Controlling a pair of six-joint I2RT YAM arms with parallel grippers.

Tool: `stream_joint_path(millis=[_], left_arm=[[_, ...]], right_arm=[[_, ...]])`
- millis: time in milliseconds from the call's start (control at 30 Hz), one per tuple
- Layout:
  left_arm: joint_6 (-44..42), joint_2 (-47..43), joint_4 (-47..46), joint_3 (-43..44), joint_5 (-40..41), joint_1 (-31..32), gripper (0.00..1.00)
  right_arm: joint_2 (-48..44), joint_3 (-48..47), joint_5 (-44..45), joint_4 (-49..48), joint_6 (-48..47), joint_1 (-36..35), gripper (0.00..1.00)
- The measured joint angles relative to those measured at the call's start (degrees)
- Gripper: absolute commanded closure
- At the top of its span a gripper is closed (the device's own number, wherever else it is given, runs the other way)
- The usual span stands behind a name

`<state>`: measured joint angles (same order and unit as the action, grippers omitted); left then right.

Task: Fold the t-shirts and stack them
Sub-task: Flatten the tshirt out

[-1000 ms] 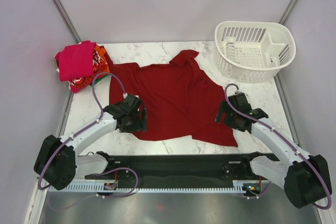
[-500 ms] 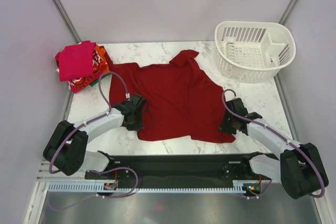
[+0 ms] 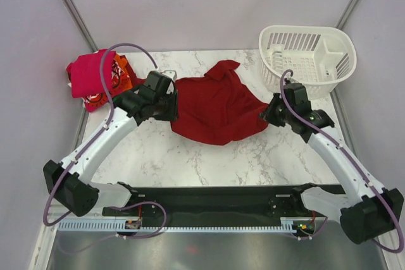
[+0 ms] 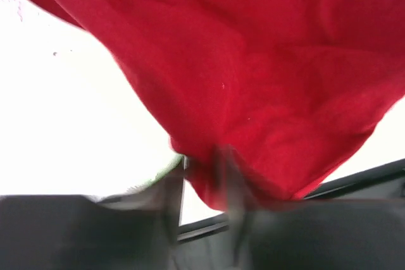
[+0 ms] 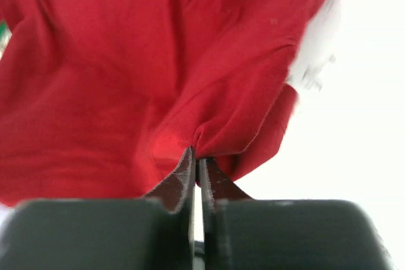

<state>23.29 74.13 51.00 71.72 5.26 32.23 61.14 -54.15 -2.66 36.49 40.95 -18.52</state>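
Note:
The dark red t-shirt (image 3: 215, 109) hangs bunched between my two grippers, its near part raised off the marble and sagging in the middle. My left gripper (image 3: 169, 102) is at its left edge. In the left wrist view the t-shirt (image 4: 253, 61) drops between the blurred fingers (image 4: 174, 200), which stand somewhat apart; the blur hides any grip by the left gripper (image 4: 202, 197). My right gripper (image 3: 267, 113) is at the shirt's right edge. Close up, the right gripper (image 5: 197, 162) is shut on a fold of the t-shirt (image 5: 126, 61). Folded pink, orange and red shirts (image 3: 95, 77) are stacked far left.
A white slotted basket (image 3: 307, 61) stands at the far right corner. Bare marble table (image 3: 190, 162) lies in front of the shirt. A black rail (image 3: 215, 197) with the arm bases runs along the near edge.
Both arms dropped onto the flat shirt's near corners, then swung up and toward the far side. The near half rose with them, and the shirt now hangs bunched instead of lying spread out.

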Motion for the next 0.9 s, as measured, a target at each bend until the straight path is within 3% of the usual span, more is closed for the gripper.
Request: stream_joint_path(millis=[33,67,100,133,300,633,833,900], left_arm=[[-1.62,0.57,0.37,1.79,-0.24,-0.57,0.32],[-3.15,2.03,0.87,3.58,-0.87,-1.55,0.16],[-4.28,4.13,1.05,4.76,-1.09,-2.89,0.16],[-4.76,6.05,1.14,5.44,-1.29,-4.07,0.00],[-5.38,16.63,0.57,1.46,0.15,-6.84,0.00],[-2.82,3.34,-1.88,-11.28,0.26,-4.70,0.02],[1.86,2.45,-7.91,-19.37,-1.09,-1.44,0.03],[3.63,2.75,-9.70,-21.33,-1.53,-0.13,0.10]], right_arm=[[1.22,-1.25,0.37,-0.11,-0.04,0.00,0.70],[3.21,-2.34,1.16,-0.59,-0.11,0.00,0.39],[5.99,-2.91,1.68,-1.33,-0.39,0.09,0.04],[9.09,-3.28,2.29,-1.86,-0.83,0.28,0.02],[22.05,-2.75,6.14,-1.90,-2.84,1.29,0.02],[6.64,4.90,10.67,-3.17,-4.63,1.46,0.02],[11.30,13.03,8.68,-4.74,-4.61,1.46,0.02],[12.63,13.66,8.44,-4.81,-4.68,1.46,0.02]])
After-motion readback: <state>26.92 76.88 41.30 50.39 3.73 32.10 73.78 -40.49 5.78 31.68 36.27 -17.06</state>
